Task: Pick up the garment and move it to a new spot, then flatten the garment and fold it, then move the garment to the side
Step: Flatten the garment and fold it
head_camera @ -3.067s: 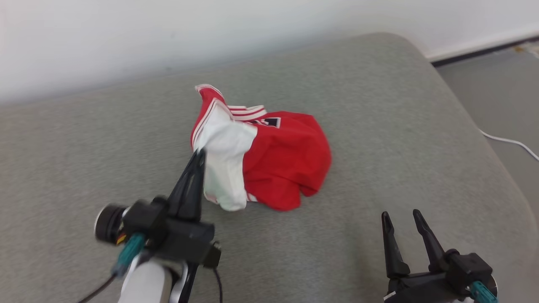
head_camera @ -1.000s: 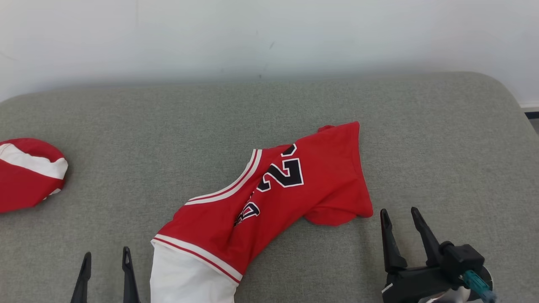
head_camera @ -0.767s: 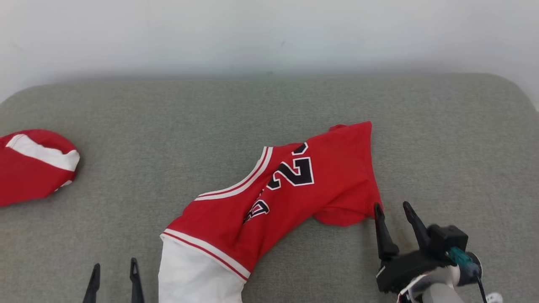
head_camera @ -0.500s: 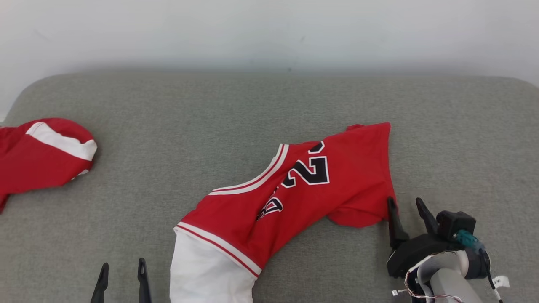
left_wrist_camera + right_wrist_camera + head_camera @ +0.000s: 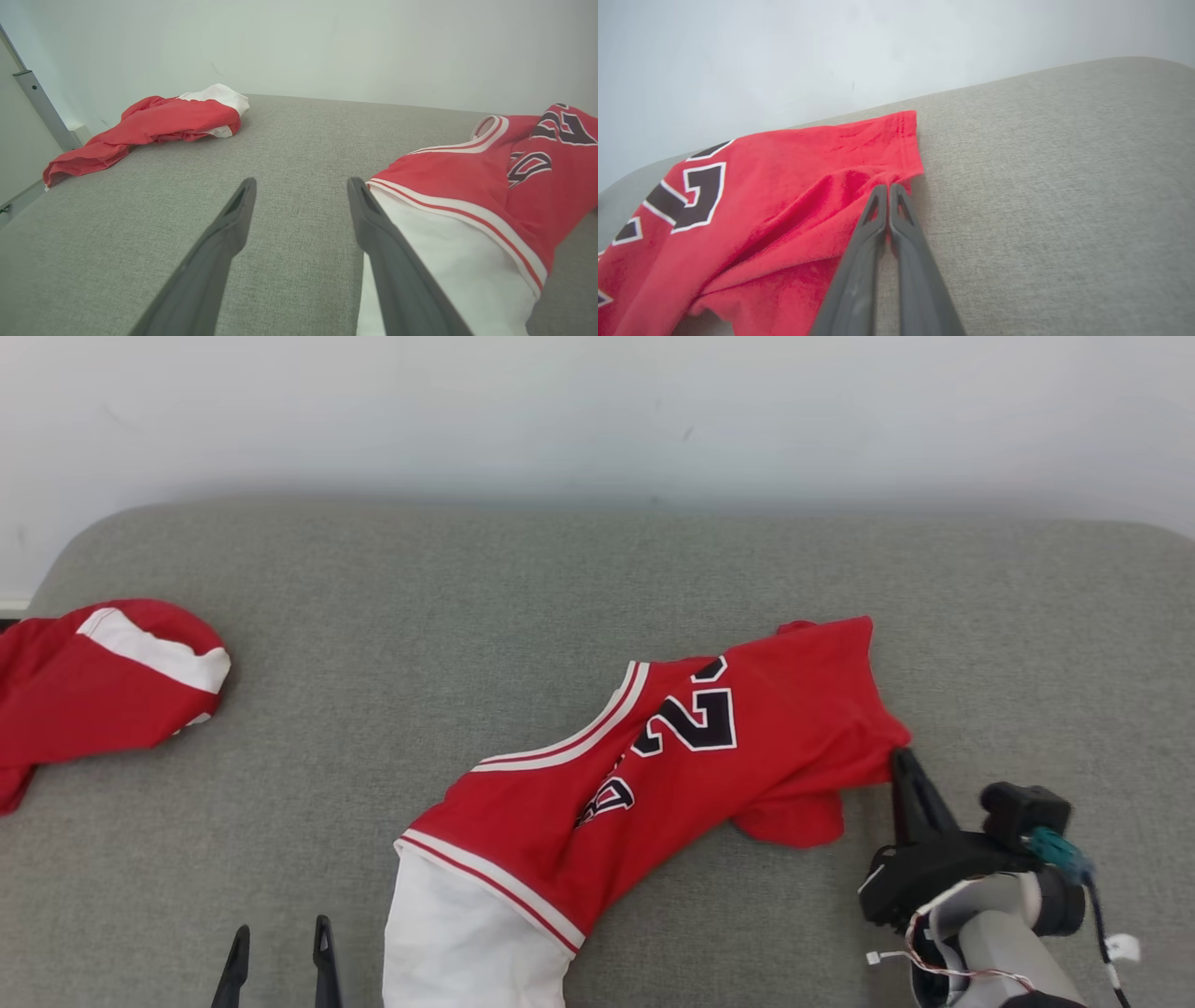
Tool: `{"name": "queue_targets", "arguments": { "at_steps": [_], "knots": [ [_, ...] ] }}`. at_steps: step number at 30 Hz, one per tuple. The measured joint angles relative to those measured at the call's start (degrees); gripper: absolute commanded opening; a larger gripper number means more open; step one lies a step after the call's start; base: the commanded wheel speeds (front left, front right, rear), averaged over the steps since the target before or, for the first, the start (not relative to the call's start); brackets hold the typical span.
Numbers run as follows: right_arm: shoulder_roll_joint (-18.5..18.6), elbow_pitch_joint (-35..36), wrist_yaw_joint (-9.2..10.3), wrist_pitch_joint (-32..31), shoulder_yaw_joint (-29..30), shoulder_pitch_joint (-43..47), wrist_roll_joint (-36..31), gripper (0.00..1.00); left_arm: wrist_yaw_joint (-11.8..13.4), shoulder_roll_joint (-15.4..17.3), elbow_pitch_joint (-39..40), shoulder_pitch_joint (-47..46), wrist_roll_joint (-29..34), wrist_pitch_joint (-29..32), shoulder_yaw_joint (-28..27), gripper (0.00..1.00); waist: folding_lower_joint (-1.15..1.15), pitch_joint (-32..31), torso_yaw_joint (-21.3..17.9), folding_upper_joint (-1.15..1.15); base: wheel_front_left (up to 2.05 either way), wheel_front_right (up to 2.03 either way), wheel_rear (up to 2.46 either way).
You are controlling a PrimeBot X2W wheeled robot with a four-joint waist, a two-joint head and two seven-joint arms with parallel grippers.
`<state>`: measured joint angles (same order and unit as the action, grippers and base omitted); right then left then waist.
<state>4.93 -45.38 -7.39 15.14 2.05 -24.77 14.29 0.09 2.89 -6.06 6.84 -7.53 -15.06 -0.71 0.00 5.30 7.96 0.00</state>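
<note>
- Right jaws: pressed together on the red jersey, pinching a small bunch of fabric at the hem corner nearest the right edge of the grey cushion.
- Left jaws: apart and holding nothing, low at the near edge of the cushion, just beside the jersey's white panel. Contact with the panel could not be determined.
- Risk, grip: the right jaws held only a narrow pinch close to the hem. A firm pull would probably strip the cloth out of the tips.
- Risk, layers: a flap of red cloth lay doubled under beside the pinch. If only one layer was caught, spreading would likely leave that fold tucked in.
- Risk, drag: the white end was unheld. A pull from the right alone would probably slide the whole jersey across the cushion rather than flatten it.
- Jersey, position: crumpled in a diagonal band from the middle of the near edge up toward the right half of the cushion, number side up. Its right end was in the right jaws, and its white end was next to the left jaws.
- Second red garment: heaped at the left edge, well apart from both sets of jaws.
</note>
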Motion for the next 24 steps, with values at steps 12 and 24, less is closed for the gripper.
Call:
{"name": "queue_targets", "arguments": {
  "at_steps": [12, 24],
  "knots": [
    [3.05, 24.84, -0.01, 0.0, 0.66, 7.9, 2.44, 0.0, 0.42, 0.0, -0.25, 1.12, -0.15, 0.0, 0.01, 1.0, 0.0, -1.83, -4.38, 0.0, 0.0, 0.0, 0.0],
    [5.25, 27.48, 0.0, -0.01, -0.24, 14.17, 4.24, 0.0, 0.42, 0.0, -0.84, 1.35, -0.78, 0.0, 0.42, 1.0, 0.0, -2.59, -6.09, 0.0, 0.0, 0.0, 0.0]
  ]
}}
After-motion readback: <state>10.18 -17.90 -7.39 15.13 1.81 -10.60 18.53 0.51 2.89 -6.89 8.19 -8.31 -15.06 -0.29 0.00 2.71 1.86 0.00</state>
